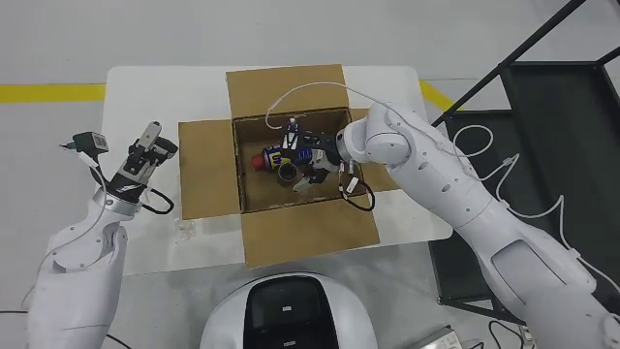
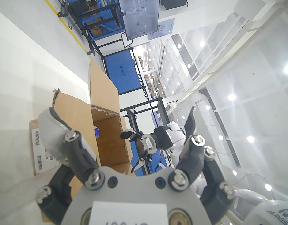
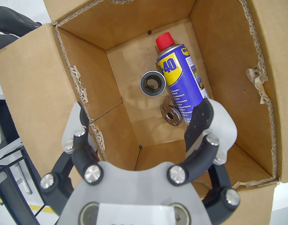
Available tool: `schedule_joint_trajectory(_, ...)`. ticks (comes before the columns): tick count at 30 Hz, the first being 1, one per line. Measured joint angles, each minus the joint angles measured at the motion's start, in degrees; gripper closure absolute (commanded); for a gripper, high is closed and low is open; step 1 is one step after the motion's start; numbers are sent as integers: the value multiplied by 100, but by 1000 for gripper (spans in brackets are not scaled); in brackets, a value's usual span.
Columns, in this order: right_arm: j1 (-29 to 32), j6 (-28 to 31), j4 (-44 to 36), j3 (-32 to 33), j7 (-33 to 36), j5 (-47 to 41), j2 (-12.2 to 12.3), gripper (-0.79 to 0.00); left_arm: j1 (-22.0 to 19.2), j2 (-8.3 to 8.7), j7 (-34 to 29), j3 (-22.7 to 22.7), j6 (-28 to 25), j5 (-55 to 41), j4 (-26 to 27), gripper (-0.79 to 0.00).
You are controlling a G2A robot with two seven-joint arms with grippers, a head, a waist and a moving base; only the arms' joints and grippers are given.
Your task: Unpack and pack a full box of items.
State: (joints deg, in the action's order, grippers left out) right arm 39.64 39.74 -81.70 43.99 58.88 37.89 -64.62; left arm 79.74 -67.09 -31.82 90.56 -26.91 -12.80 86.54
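Box (image 1: 291, 89) stands on the table (image 1: 145, 92) with its flaps spread, so I can reach straight in. My right gripper (image 3: 141, 108) hangs released inside the opening, one finger beside the spray can (image 3: 179, 78), with a metal ring (image 3: 152, 83) and flange (image 3: 171, 114) below. My left gripper (image 1: 158, 141), also released, is well apart, probably to stay clear.
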Motion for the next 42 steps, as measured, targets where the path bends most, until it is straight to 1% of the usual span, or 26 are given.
schedule_joint_trajectory(31, 16, 8, -8, -33, -29, 22, -8, -785, 0, 0, 0, 0, 0, 0, 0, -785)
schedule_joint_trajectory(36, -153, 73, 197, -409, -196, 157, -149, -785, 0, 0, 0, 0, 0, 0, 0, -785)
schedule_joint_trajectory(42, -571, -33, 734, -991, -342, 312, -450, -785, 0, 0, 0, 0, 0, 0, 0, -785)
